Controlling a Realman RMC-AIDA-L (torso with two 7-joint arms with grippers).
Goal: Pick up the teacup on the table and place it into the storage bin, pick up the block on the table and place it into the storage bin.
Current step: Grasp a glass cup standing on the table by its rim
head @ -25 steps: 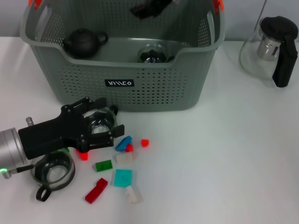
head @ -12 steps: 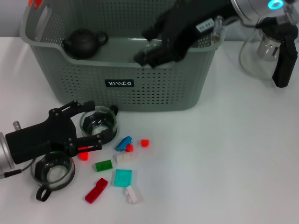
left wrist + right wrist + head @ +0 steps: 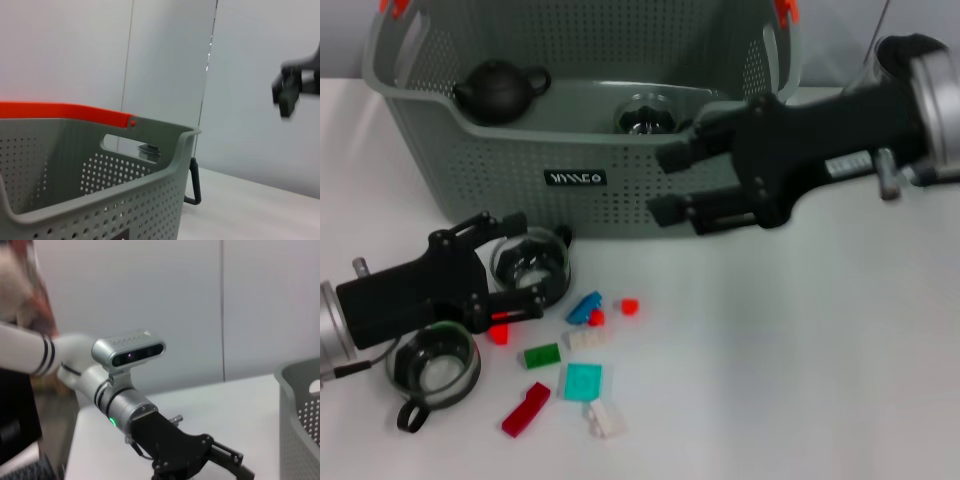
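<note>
A glass teacup (image 3: 532,268) stands on the white table (image 3: 800,360) in front of the grey-green storage bin (image 3: 620,200). My left gripper (image 3: 525,260) is open, its black fingers (image 3: 480,232) on either side of this cup's near part. A second glass teacup (image 3: 435,365) with a black handle stands beside the left arm. Several small blocks lie close by: blue (image 3: 584,306), green (image 3: 541,354), cyan (image 3: 584,381), red (image 3: 525,408). My right gripper (image 3: 662,184) is open and empty, in front of the bin's front wall above the table.
Inside the bin are a black teapot (image 3: 495,90) and a glass cup (image 3: 645,115). The right arm hides most of the glass jug (image 3: 902,48) at the back right. The left wrist view shows the bin's rim (image 3: 100,200) and orange clip (image 3: 65,110).
My right arm has come from above the bin forward to its front wall. My left gripper has drawn back a little to the left; the teacup has stayed in place.
</note>
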